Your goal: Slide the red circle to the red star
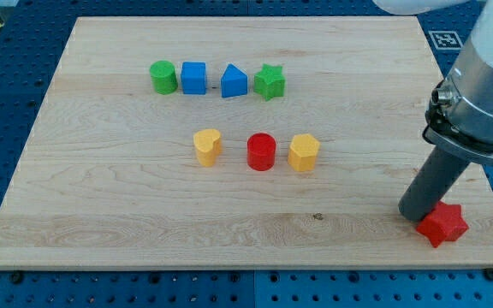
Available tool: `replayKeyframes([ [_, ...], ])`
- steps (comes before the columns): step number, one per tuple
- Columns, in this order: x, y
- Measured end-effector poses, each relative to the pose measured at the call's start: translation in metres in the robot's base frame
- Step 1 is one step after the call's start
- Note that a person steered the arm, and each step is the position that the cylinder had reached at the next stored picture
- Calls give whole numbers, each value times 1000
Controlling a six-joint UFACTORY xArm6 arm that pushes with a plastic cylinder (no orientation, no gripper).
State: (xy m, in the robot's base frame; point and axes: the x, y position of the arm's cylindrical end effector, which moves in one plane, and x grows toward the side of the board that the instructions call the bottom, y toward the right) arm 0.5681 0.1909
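Note:
The red circle point(262, 152) stands near the middle of the wooden board point(127, 205), between a yellow heart point(207, 146) on its left and a yellow hexagon point(304, 152) on its right. The red star point(442, 225) lies near the board's bottom right corner. My tip point(417, 213) rests on the board just left of the red star, touching or nearly touching it, and far to the right of the red circle.
A row near the view's top holds a green circle point(163, 77), a blue square point(193, 78), a blue triangle point(234, 82) and a green star point(270, 82). The arm's grey body point(486, 94) hangs over the board's right edge.

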Motion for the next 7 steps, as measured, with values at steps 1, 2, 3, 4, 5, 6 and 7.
replayKeyframes([
  [1,1,-26],
  [2,-1,-131],
  [3,-13,-246],
  [4,-53,-324],
  [5,-77,-330],
  [6,-81,-333],
  [7,-89,-297],
])
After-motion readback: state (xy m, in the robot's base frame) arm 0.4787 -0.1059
